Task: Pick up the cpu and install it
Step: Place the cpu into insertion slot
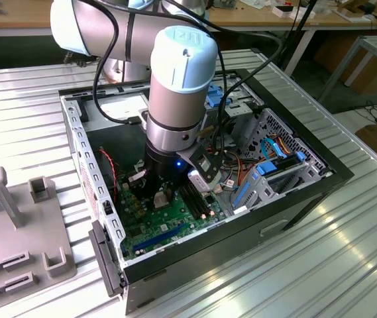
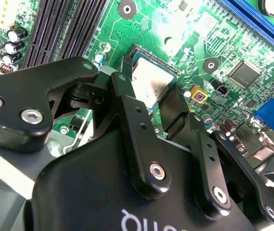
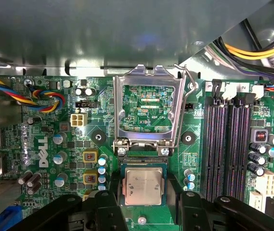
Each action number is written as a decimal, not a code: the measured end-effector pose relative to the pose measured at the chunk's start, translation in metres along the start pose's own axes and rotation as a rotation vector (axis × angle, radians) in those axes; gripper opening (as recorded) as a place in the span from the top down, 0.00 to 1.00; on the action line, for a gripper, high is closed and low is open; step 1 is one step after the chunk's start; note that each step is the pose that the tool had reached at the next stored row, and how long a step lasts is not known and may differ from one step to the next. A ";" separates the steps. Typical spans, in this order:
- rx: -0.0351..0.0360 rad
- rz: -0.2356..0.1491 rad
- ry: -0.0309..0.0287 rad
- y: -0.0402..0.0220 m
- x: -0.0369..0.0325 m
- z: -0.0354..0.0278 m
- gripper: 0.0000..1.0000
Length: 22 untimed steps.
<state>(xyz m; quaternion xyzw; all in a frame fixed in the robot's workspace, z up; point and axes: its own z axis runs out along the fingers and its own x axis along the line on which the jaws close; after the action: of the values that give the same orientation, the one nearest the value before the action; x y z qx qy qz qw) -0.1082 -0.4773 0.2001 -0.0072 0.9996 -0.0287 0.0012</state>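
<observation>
Now | cpu (image 3: 144, 186) seated in socket (image 3: 143, 162) | tool (image 3: 145, 196) straddles it, grip on it unclear

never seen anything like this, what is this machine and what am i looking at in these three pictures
This is a robot arm with a claw at its tip, reaching down into an open computer case on a ribbed metal table. The exterior view comes from a camera off the arm; both wrist views come from cameras riding on the arm, looking at the green board inside the case. The small silver-grey square is the cpu. It lies on the board next to a metal frame swung open, and the claw is right at it. Whether the claw grips it I cannot tell.
</observation>
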 end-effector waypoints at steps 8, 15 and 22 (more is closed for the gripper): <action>-0.0001 0.000 0.0001 0.0001 0.0000 0.0016 0.53; -0.0001 0.000 0.0001 0.0005 -0.0004 0.0027 0.53; -0.0008 0.000 0.0001 0.0006 -0.0004 0.0047 0.53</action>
<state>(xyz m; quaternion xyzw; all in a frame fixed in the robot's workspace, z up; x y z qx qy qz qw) -0.1078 -0.4769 0.1954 -0.0072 0.9996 -0.0283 0.0011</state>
